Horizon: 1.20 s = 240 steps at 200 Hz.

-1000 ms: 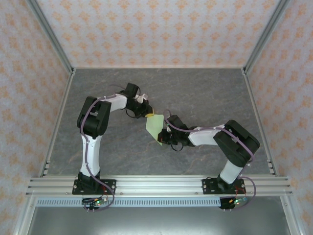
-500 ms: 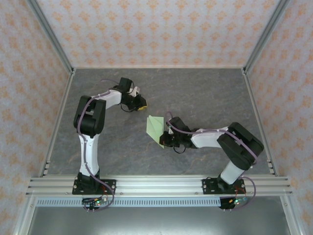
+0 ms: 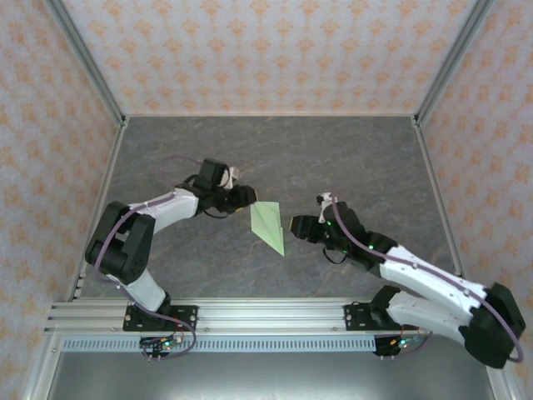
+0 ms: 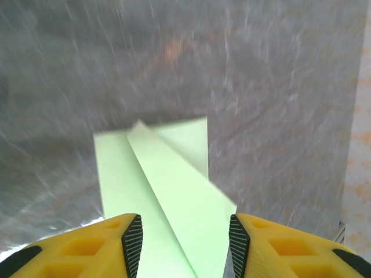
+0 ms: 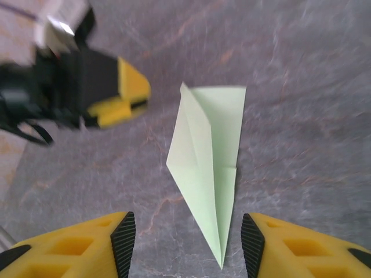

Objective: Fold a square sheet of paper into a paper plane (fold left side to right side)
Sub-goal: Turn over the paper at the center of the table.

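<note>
The paper plane (image 3: 268, 225) lies flat on the grey table as a slim pale-green dart, its point toward the near edge. In the right wrist view the paper plane (image 5: 208, 168) sits ahead of my open right gripper (image 5: 188, 243), the tip between the fingers' line but untouched. My right gripper (image 3: 294, 226) is just right of the paper. My left gripper (image 3: 247, 197) hovers at the paper's upper left corner. In the left wrist view the paper plane (image 4: 168, 179) lies under my left gripper (image 4: 185, 243), whose jaws stand apart and grip nothing.
The grey stone-patterned tabletop (image 3: 350, 158) is walled by patterned panels on three sides. An aluminium rail (image 3: 266, 315) carrying both arm bases runs along the near edge. The left gripper (image 5: 124, 95) shows at the upper left of the right wrist view.
Both grippers opened and let go of the paper, which now lies flat. The right arm drew back to the right; the left arm swung away, then returned beside the paper.
</note>
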Available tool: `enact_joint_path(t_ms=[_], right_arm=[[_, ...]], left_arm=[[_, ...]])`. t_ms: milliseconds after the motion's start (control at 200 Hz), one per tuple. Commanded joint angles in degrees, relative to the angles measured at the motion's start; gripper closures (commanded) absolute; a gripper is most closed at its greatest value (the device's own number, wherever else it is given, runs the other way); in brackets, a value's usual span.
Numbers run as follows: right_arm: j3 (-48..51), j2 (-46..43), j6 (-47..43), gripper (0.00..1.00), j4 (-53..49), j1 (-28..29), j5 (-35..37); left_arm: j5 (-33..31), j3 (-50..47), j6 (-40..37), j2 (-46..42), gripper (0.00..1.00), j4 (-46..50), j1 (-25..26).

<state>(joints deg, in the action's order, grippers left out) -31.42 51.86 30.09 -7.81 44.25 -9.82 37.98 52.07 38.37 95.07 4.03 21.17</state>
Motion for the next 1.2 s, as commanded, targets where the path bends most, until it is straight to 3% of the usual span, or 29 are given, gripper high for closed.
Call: enact_joint_path(t_ms=[0, 315, 696, 816, 996, 1121, 1196], right_arm=[[2.3, -5.1, -0.6, 0.45, -6.9, 0.1, 6.1], [5.0, -10.8, 1.0, 0.44, -8.6, 0.1, 7.1], [5.5, -10.9, 1.1, 0.43, -8.5, 0.1, 6.9], [6.0, -11.0, 1.9, 0.40, -8.1, 0.1, 6.8], [8.1, -10.9, 3.4, 0.16, -2.3, -1.8, -1.5], [10.6, -11.0, 7.0, 0.01, 6.8, -5.8, -11.6], [12.6, -10.8, 9.9, 0.00, 14.5, -7.7, -16.8]], left_arm=[[-3.5, -1.0, 3.5, 2.0, 0.53, -5.4, 1.0], [-2.6, 2.7, 5.0, 9.2, 0.61, -7.1, 4.1], [-1.3, 6.9, 6.1, 12.7, 0.61, -7.5, 5.6], [-1.2, 7.6, 6.3, 12.4, 0.72, -7.7, 5.9], [-2.3, 6.4, 5.5, 7.1, 0.92, -8.2, 5.9], [-3.6, 5.6, 5.2, 0.1, 0.96, -7.6, 5.9], [-4.4, 5.4, 5.1, -4.3, 0.96, -6.6, 5.9]])
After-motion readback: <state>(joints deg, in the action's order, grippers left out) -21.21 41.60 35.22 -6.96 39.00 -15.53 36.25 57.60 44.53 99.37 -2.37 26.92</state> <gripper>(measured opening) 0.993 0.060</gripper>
